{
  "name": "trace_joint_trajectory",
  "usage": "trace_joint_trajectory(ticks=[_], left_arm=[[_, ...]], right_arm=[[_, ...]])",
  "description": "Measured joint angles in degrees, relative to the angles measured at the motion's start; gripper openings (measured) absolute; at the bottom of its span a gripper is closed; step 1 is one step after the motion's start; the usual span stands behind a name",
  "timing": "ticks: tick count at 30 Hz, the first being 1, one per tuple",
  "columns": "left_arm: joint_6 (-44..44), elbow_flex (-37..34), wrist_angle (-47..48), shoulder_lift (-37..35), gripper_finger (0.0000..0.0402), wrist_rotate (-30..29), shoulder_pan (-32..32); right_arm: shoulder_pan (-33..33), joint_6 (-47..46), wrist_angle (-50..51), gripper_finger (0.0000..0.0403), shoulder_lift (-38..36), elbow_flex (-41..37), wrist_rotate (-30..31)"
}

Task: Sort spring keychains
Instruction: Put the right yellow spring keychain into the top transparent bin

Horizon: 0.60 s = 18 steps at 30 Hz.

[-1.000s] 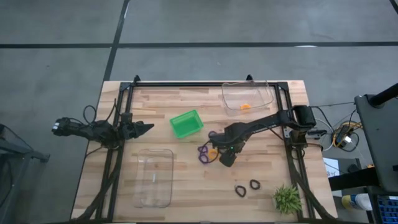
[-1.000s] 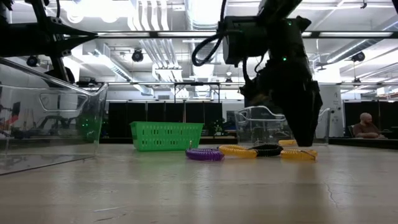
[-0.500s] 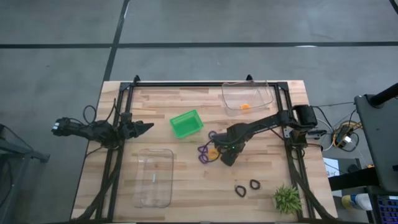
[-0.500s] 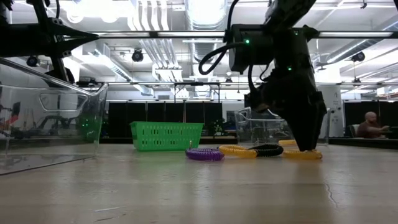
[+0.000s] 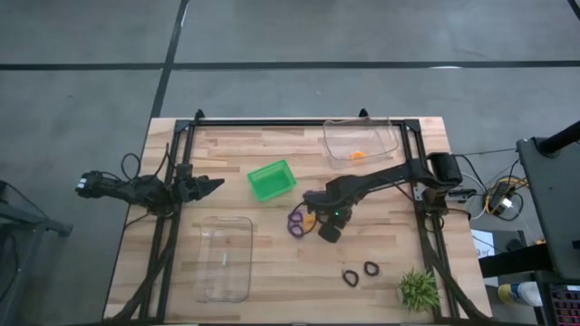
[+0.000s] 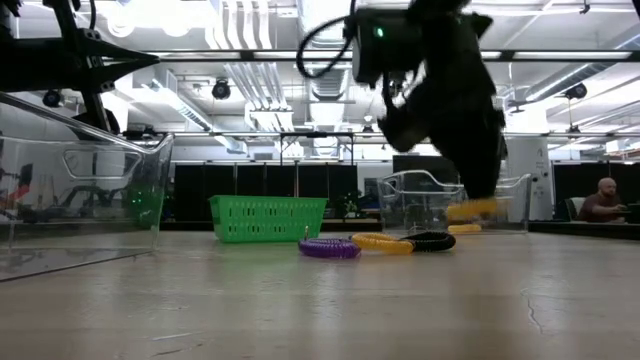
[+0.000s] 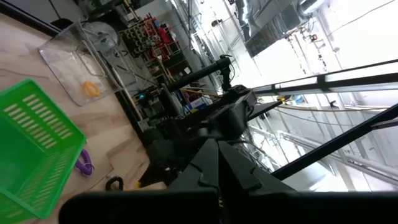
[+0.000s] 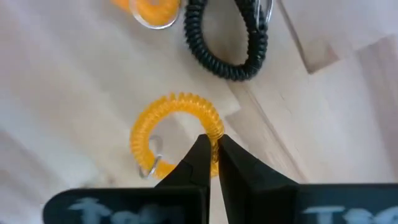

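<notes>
Right claw (image 6: 470,208) has lifted an orange keychain (image 6: 470,209) off table (image 6: 320,300).

A: What's different from a second ago?

B: The right gripper (image 8: 210,148) is pinched shut on an orange keychain (image 8: 176,132) now; before, it was open and down over the pile.

A: Still on the table?

B: Nope, the low view has the keychain (image 6: 470,209) lifted clear of the tabletop, hanging above the rest, in front of the clear bin (image 6: 420,200).
</notes>
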<state>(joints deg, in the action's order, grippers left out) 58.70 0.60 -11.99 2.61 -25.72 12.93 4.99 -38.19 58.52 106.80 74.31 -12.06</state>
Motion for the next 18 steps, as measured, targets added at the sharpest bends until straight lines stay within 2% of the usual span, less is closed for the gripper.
trace_joint_trajectory(ticks=[12,18], left_arm=[[0.00,0.00,0.03,0.00,0.0000,-0.11,0.00],[-0.22,0.00,0.02,0.00,0.0000,-0.11,0.00]], right_arm=[[-2.18,5.15,19.60,0.0009,-1.85,25.58,-1.46],[-3.74,5.64,21.11,0.0008,-1.76,28.34,-0.59]])
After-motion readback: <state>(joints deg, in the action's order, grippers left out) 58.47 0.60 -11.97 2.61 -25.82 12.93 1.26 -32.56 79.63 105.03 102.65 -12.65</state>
